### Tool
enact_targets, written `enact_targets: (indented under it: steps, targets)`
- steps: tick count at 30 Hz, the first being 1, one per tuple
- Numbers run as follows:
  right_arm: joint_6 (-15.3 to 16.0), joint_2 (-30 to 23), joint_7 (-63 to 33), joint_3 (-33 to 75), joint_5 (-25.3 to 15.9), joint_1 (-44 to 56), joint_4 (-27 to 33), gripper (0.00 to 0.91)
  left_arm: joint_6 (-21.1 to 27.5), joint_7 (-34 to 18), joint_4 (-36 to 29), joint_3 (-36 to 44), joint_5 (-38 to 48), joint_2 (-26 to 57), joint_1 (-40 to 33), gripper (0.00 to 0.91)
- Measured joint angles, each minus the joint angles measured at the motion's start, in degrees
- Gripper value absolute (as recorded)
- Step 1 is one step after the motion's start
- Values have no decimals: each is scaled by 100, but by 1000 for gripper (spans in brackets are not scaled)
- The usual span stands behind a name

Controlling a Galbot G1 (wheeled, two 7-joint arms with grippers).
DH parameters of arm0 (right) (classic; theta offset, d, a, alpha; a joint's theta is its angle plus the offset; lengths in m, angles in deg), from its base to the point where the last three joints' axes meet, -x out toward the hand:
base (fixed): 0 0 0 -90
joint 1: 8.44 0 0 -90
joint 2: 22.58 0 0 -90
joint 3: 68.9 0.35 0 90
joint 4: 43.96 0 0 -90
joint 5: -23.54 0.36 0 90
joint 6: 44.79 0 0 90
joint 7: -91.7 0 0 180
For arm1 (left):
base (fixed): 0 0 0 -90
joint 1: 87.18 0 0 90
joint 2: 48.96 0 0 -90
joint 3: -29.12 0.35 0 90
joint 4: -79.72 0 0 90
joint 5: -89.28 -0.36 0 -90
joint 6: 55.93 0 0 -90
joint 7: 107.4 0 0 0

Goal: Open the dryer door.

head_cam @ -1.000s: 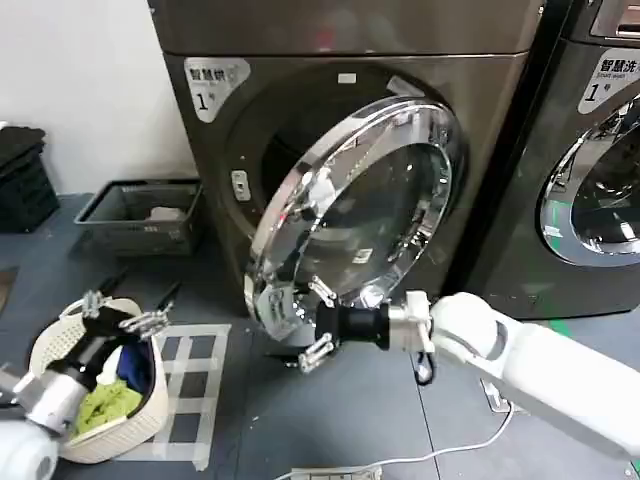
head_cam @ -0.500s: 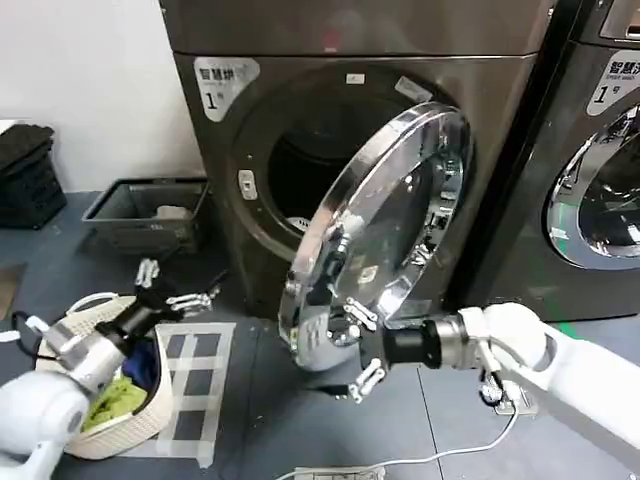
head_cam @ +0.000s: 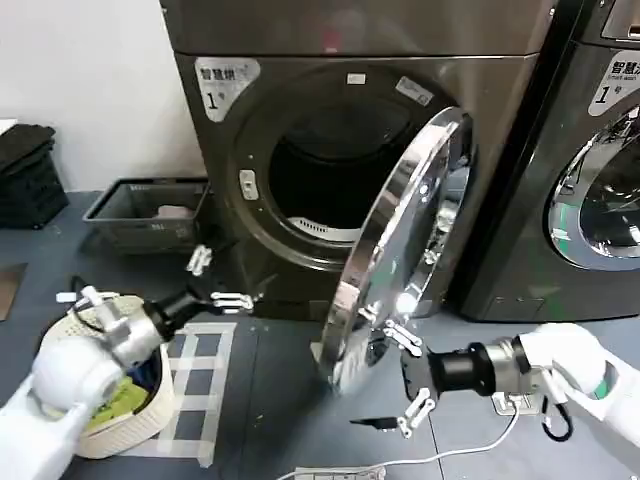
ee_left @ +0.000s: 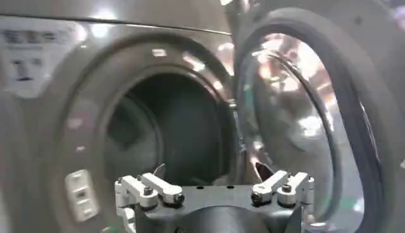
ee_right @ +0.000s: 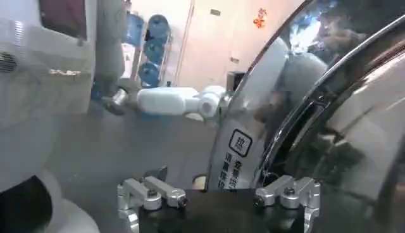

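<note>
The dryer door point(head_cam: 400, 250) stands swung well out from the bronze-grey dryer point(head_cam: 350, 40), hinged on its right side, chrome ring edge-on to the head camera, and the dark drum opening point(head_cam: 320, 180) is exposed. The right end effector point(head_cam: 405, 385) sits low by the door's bottom edge, fingers spread wide and holding nothing. The left end effector point(head_cam: 215, 280) reaches toward the machine's lower left front, fingers also apart and empty, just above a white laundry basket point(head_cam: 150, 400) on the floor. A grey tray point(head_cam: 140, 215) rests against the wall.
</note>
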Motion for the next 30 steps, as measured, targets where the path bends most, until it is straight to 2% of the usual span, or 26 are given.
enact_targets:
  steps: [8, 17, 23, 30]
  targets:
    - [-224, -76, 12, 1270, 23, 1112, 16, 907, -32, 95, 374, 1424, -164, -202, -1239, 907]
    - [-410, -524, 93, 3248, 12, 2925, 90, 907, -59, 150, 708, 2691, -202, -532, -2248, 907]
    - [-556, -1160, 258, 4699, 2, 4267, 78, 907, -149, 176, 921, 3317, -259, -785, -2740, 907]
    - [-830, -2369, 268, 6253, 83, 5469, 255, 907, -239, 204, 1198, 3890, -361, -1166, -3190, 907]
